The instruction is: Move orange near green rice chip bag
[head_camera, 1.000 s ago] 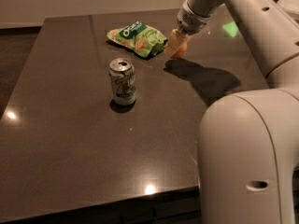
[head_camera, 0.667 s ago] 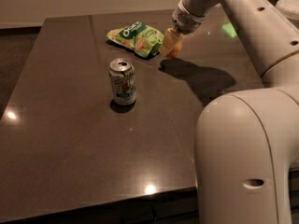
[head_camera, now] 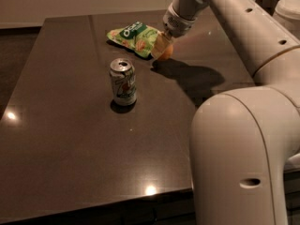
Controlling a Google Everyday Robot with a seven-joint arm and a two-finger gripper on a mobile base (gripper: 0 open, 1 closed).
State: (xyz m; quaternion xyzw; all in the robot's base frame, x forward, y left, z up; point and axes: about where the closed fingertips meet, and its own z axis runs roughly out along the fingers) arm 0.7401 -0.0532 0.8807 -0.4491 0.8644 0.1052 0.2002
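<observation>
Dark brown and polished almost to a mirror, the flat rectangular table (head_camera: 70, 139) throws back small spots of ceiling light and a soft shadow of the arm. Behind it runs a pale plain wall, with dim floor at the left.

Towards the far edge lies a flat, crinkled light-green snack bag (head_camera: 133, 36) with a dark green and white logo and tan chip pictures. It is sealed and slightly puffed. Just beside its right end sits a small round orange fruit (head_camera: 168, 54) with smooth bright skin, low at the table and close against the bag's edge.

A cream-white, smooth-shelled robot arm (head_camera: 243, 36) reaches in from the right, its bulky rounded body filling the near corner. Its gripper (head_camera: 162, 50) points down at the fruit, and the tan fingers (head_camera: 159, 43) are clamped on the orange fruit.

Nearer the middle stands an upright silver-green soda can (head_camera: 123, 82), its top opened, well apart from the bag; I cannot tell what is inside.
</observation>
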